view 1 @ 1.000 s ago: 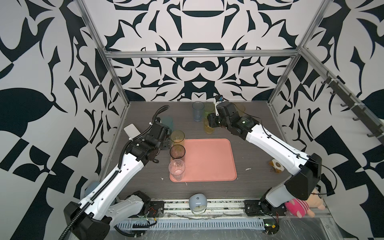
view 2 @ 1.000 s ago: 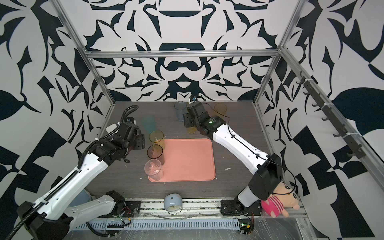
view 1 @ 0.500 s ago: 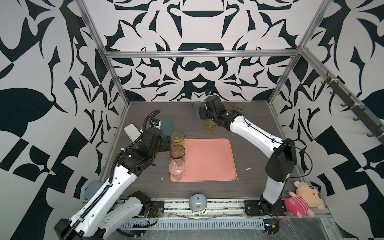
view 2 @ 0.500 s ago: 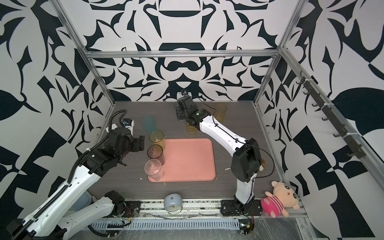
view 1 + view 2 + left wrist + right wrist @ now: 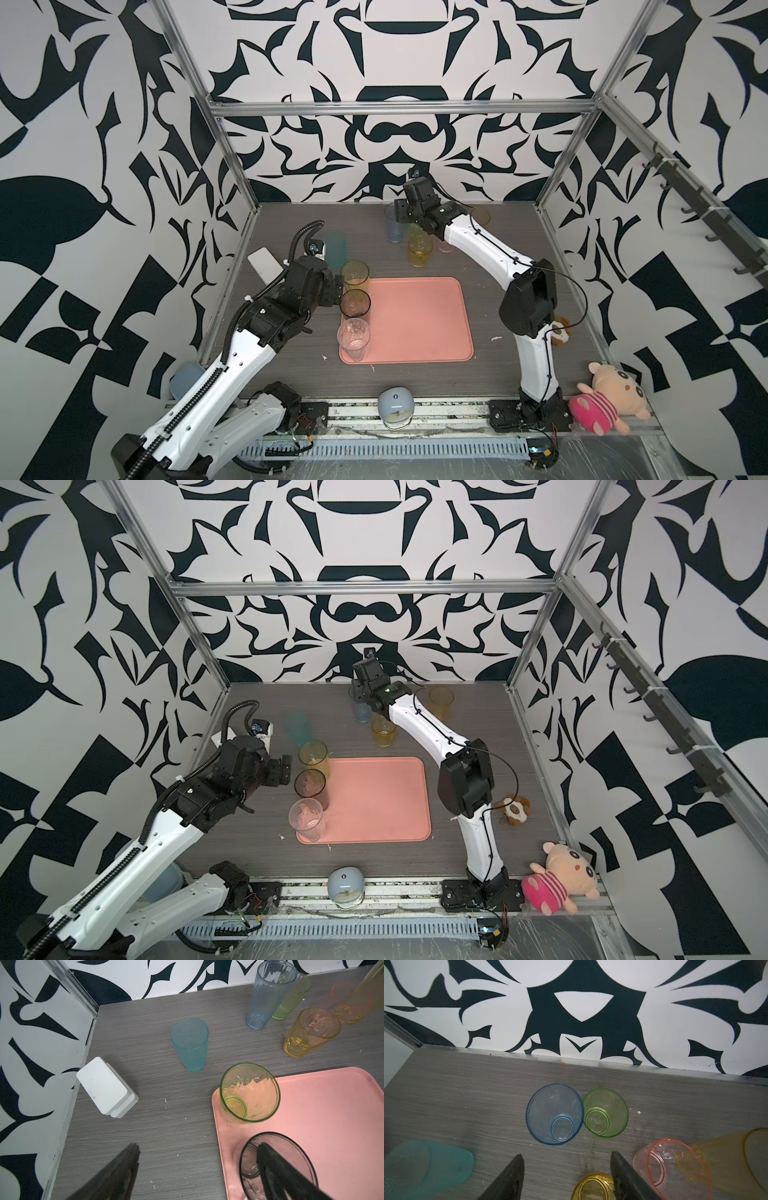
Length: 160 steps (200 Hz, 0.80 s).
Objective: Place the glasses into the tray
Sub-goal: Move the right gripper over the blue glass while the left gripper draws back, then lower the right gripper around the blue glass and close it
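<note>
The salmon-pink tray [image 5: 415, 324] lies mid-table. Along its left edge stand three glasses: yellow-green [image 5: 355, 276], smoky grey [image 5: 355, 303] and clear [image 5: 353, 338]. My left gripper [image 5: 338, 286] [image 5: 197, 1153] is open just left of the smoky glass [image 5: 291, 1147], holding nothing. On the table behind are a teal glass [image 5: 335, 249], a blue one [image 5: 392, 228], a green one [image 5: 605, 1112], a short amber one [image 5: 419, 251], a pink one [image 5: 672, 1167] and a tall amber one [image 5: 440, 702]. My right gripper [image 5: 399, 212] [image 5: 566, 1157] hangs open above the blue glass [image 5: 554, 1113], empty.
A white box [image 5: 264, 264] lies by the left wall. A pale dome-shaped gadget [image 5: 395, 405] sits at the front edge. A pink plush toy [image 5: 602, 399] and a small brown toy [image 5: 561, 332] are at the right front. The back wall is close behind the right gripper.
My left gripper has opened wide near the smoky grey glass, which stays on the tray. My right gripper has moved back and left over the blue glass, opening a little.
</note>
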### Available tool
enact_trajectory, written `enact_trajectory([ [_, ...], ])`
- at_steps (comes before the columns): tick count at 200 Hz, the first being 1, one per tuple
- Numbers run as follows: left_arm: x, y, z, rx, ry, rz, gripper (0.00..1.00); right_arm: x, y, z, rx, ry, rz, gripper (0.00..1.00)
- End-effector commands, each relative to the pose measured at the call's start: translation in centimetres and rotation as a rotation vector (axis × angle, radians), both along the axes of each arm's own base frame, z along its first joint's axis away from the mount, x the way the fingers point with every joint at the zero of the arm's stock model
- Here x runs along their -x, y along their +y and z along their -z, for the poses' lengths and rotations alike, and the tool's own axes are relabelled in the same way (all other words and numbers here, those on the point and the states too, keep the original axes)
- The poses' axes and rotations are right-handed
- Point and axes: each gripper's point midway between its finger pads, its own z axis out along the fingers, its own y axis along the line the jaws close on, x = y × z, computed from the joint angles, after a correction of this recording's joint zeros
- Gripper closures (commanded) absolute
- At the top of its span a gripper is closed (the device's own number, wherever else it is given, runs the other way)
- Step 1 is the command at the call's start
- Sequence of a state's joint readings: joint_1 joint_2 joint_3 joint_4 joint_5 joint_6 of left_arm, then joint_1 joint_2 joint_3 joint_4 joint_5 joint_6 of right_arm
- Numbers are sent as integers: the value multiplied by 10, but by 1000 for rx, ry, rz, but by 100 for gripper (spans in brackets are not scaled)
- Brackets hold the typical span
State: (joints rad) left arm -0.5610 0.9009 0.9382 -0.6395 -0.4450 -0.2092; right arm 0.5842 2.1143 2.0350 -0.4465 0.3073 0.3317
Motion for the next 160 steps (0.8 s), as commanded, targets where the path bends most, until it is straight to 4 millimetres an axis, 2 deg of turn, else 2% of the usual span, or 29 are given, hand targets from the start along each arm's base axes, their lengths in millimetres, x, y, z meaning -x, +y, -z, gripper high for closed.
enact_trajectory([
  [1, 3, 1, -1, 11, -18, 10, 8, -10, -5, -30, -71, -50, 41, 31],
  [95, 5, 3, -4, 19, -33, 2, 7, -48, -3, -4, -85, -56, 85, 34],
  [134, 3, 6, -6, 14, -37, -18, 7, -56, -2, 11, -93, -24, 88, 35],
  [160, 3, 9, -7, 11, -42, -30, 7, -60, -1, 17, -107, -13, 80, 42],
])
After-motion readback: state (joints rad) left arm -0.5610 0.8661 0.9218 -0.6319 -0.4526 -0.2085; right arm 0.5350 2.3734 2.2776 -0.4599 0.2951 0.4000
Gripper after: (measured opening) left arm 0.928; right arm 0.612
